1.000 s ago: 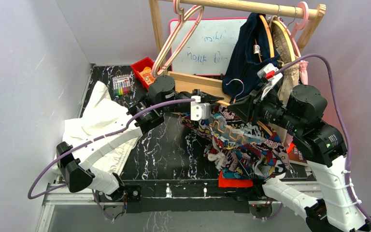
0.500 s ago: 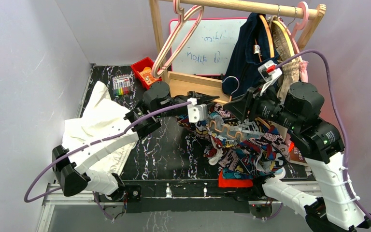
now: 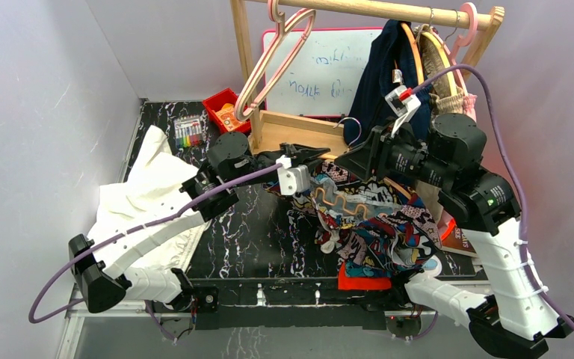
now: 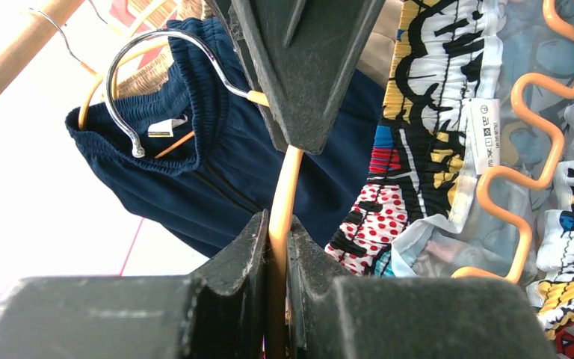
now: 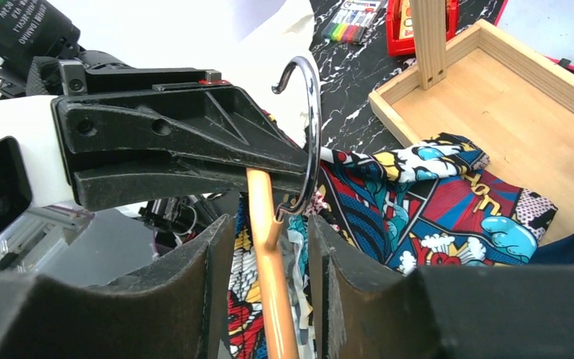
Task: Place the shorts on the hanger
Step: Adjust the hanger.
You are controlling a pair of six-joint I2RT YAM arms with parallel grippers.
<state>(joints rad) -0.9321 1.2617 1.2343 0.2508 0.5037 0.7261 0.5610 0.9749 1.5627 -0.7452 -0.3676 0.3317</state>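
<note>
- The hanger point(image 3: 336, 203) is clamped in the left fingers point(image 3: 315, 153), above the bench point(image 3: 254, 224) centre.
- The right fingers point(image 3: 346, 160) are held open around its arm.
- The shorts point(image 3: 389, 232) are draped at its zigzag bar, trailing toward 5 o'clock.

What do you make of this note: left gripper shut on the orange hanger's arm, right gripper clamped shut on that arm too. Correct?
Not quite. The left gripper is shut on the hanger, but the right gripper is open. Its jaws stand either side of the hanger's arm with gaps, as the right wrist view shows.
</note>
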